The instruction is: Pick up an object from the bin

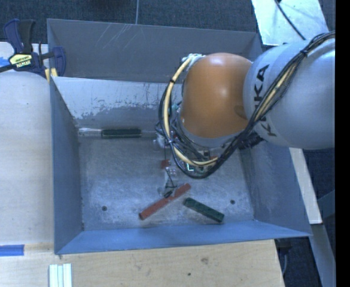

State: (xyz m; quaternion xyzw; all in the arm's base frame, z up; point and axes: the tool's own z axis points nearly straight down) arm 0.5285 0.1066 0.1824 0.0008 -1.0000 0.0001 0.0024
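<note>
Three loose things lie flat in the bin (67,160): a dark green pen (121,133) along the far wall, a reddish-brown stick (161,205) slanting near the near wall, and a dark green bar (203,210) just right of it. Clear of the walls, the stick looks easiest to pick. The fingers (170,184) hang over its far-right end; whether they are apart or together I cannot tell.

Robot lab, KUKA arm (294,94), metal bin (64,160)
</note>
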